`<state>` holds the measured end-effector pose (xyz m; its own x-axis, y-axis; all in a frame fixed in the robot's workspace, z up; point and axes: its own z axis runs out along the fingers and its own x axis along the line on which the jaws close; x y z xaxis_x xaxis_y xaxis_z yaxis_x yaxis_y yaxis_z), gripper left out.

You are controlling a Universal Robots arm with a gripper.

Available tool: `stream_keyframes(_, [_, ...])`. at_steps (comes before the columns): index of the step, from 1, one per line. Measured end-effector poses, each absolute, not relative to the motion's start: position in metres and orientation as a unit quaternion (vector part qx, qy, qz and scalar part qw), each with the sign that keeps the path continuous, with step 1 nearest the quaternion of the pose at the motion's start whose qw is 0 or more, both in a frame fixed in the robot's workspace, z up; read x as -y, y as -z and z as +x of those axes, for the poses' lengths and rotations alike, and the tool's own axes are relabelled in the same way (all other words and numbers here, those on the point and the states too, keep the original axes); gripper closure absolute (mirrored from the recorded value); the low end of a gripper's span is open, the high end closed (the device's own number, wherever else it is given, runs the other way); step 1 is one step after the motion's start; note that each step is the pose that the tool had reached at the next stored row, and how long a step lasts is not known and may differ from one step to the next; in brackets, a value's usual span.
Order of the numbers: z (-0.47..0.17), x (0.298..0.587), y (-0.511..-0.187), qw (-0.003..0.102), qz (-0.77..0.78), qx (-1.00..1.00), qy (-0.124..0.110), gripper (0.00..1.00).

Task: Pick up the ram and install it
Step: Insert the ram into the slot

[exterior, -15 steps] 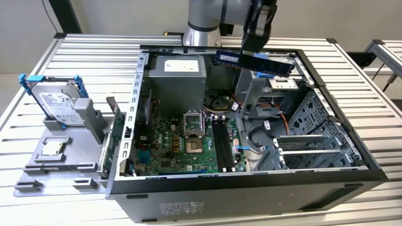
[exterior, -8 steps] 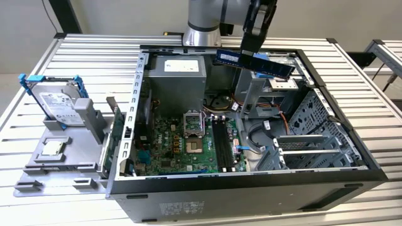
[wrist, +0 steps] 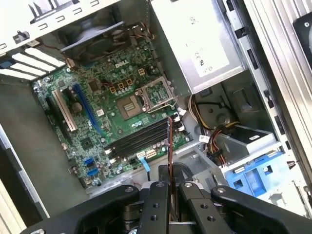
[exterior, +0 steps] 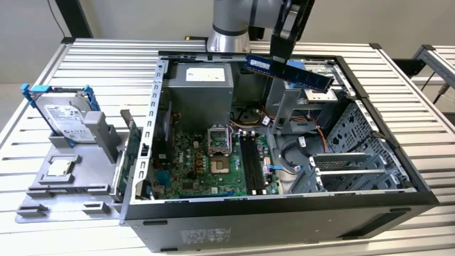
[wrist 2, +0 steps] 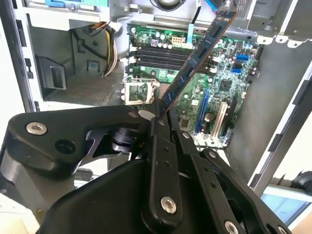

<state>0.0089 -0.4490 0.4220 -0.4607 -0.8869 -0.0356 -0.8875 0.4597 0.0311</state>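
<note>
The ram (exterior: 290,71) is a dark bluish stick with black chips, held in the air above the open computer case (exterior: 142,160), over the drive cage side near the back. My gripper (exterior: 277,57) is shut near the middle of it, and the stick slants out towards the exterior view's right. In the second wrist view the ram (wrist 2: 200,53) juts out from my gripper (wrist 2: 161,111) over the green motherboard (wrist 2: 229,83). In the first wrist view the ram (wrist: 169,141) shows edge-on above my gripper (wrist: 169,184), with the black memory slots (wrist: 139,139) below it.
The memory slots (exterior: 250,154) lie beside the processor socket (exterior: 219,143) on the case floor. A grey power supply (exterior: 202,88) fills the back. A metal drive cage (exterior: 355,160) stands at the exterior view's right. A silver hard drive (exterior: 67,114) in a blue bracket rests outside on a grey holder.
</note>
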Motion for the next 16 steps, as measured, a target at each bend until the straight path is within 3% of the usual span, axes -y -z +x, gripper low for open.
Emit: stream_keyframes(16, [0.0089,0.449,-0.422,0.007,-0.429,-0.903,-0.023,1.0])
